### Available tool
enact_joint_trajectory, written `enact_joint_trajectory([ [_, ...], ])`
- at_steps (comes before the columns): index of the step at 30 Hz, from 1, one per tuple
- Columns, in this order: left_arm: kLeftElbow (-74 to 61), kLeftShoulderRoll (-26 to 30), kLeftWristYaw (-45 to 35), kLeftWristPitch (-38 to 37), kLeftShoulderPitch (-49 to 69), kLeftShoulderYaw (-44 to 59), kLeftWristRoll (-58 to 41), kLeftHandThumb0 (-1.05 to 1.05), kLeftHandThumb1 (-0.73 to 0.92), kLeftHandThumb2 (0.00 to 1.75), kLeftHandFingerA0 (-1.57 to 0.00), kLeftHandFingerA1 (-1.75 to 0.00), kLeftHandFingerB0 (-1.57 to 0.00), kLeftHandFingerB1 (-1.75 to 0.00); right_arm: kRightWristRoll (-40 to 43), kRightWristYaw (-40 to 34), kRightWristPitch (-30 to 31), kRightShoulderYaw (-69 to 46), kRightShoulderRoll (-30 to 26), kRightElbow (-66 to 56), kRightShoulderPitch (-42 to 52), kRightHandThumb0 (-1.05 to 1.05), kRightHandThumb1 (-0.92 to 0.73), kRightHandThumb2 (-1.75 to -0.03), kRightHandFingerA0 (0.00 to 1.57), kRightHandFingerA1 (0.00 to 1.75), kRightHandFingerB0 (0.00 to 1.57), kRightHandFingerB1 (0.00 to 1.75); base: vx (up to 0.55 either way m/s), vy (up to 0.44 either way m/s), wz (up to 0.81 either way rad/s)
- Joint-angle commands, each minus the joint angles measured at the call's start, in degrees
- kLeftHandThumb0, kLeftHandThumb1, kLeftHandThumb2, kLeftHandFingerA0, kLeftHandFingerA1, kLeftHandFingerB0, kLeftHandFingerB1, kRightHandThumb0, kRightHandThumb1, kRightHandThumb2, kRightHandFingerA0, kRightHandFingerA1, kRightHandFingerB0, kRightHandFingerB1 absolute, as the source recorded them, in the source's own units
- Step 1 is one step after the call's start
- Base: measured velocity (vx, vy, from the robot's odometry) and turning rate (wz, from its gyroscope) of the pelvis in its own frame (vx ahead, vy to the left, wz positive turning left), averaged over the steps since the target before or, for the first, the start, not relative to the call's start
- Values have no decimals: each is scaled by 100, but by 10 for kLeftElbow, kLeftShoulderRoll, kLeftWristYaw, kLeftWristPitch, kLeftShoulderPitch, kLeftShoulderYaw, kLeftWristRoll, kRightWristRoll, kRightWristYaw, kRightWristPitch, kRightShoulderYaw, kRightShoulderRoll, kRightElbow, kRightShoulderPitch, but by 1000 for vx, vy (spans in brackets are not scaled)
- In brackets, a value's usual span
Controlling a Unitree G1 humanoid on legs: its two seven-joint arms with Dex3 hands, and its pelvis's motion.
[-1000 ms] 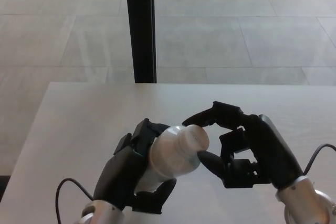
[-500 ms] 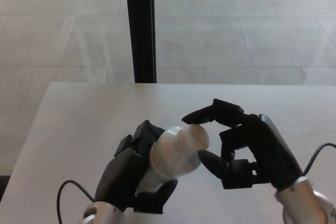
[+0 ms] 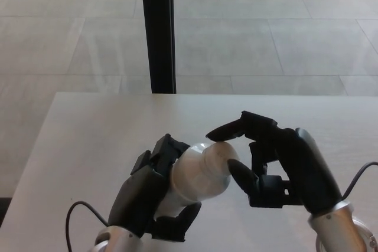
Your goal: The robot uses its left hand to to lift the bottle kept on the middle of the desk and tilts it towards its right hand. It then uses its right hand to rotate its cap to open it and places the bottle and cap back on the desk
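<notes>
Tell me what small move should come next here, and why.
Probably a twist of the cap by the right hand. The left hand holds the bottle above the desk, tilted toward the right hand, whose fingers pinch the cap from above and below. The cap looks seated on the neck, so turning it is what remains.

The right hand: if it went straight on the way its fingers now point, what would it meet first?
Probably the cap of the white bottle: the right hand points toward the left hand, and its fingertips already seem to touch that cap.
</notes>
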Motion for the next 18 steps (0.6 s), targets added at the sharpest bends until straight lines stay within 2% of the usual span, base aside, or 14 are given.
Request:
enact_joint_trajectory([
  [1, 20, 7, 10, -15, -10, 3, 4, -37, 85, 67, -83, -165, -79, -110, -9, 14, 11, 6, -10, -7, 6, -100, -57, -101, 141, 139, 54, 77, 0, 0, 0],
  [3, 12, -3, 10, 11, -8, 6, 1, -35, 78, 70, -85, -170, -82, -137, -13, 19, 16, 10, -14, -9, 5, -100, -55, -101, 145, 141, 41, 72, 0, 0, 0],
  [4, 1, -7, 2, 41, -7, 5, 7, -36, 75, 68, -56, -117, -60, -85, -15, 19, 19, 10, -15, -10, 5, -105, -59, -103, 146, 143, 42, 74, 0, 0, 0],
  [5, -25, -13, -12, 97, -1, 4, 16, -35, 73, 72, -58, -104, -60, -74, -20, 20, 24, 12, -17, -12, 5, -105, -62, -104, 143, 141, 43, 76, 0, 0, 0],
  [6, -30, -16, -17, 91, 3, 7, 2, -33, 71, 67, -67, -151, -70, -110, -25, 23, 30, 14, -19, -14, 5, -102, -58, -104, 144, 141, 36, 73, 0, 0, 0],
  [8, -26, -14, -17, 60, 4, 10, -13, -33, 71, 67, -67, -151, -70, -110, -29, 27, 35, 16, -22, -18, 5, -102, -58, -104, 144, 141, 36, 73, 0, 0, 0],
  [9, -15, -13, -17, 45, 1, 12, -19, -22, 61, 88, -93, -175, -78, -175, -30, 29, 37, 17, -24, -20, 4, -103, -58, -104, 144, 142, 33, 72, 0, 0, 0],
  [11, 9, -7, -15, 3, -6, 16, -31, -12, 55, 104, -95, -175, -85, -175, -38, 37, 49, 20, -31, -28, 4, -105, -52, -89, 130, 135, 32, 72, 0, 0, 0],
  [12, 21, -3, -3, -19, -9, 14, -23, -11, 45, 111, -132, -154, -123, -148, -35, 45, 58, 21, -35, -33, 4, -105, -51, -93, 139, 141, 28, 71, 0, 0, 0],
  [13, 22, -1, -2, -17, -10, 12, -18, -11, 53, 103, -96, -175, -85, -175, -37, 46, 63, 22, -36, -36, 5, -56, -10, -88, 140, 134, 15, 62, 0, 0, 0],
  [15, 37, 4, 6, -29, -16, 11, -10, -17, 59, 94, -95, -175, -84, -175, -38, 49, 71, 23, -40, -39, 6, -55, -10, -88, 139, 133, 16, 62, 0, 0, 0],
  [16, 25, 1, 0, -2, -15, 11, -8, -12, 54, 108, -94, -175, -81, -175, -39, 48, 68, 21, -44, -36, 6, -55, -12, -89, 138, 133, 16, 62, 0, 0, 0],
  [17, 21, 2, -8, 8, -16, 11, -9, -12, 52, 110, -92, -175, -80, -175, -42, 45, 69, 21, -44, -36, 6, -105, -52, -93, 139, 141, 28, 72, 0, 0, 0],
  [18, 5, 2, -15, 40, -14, 8, -1, -20, 58, 95, -79, -168, -78, -146, -43, 41, 74, 19, -41, -38, 8, -105, -53, -95, 142, 142, 31, 73, 0, 0, 0],
])
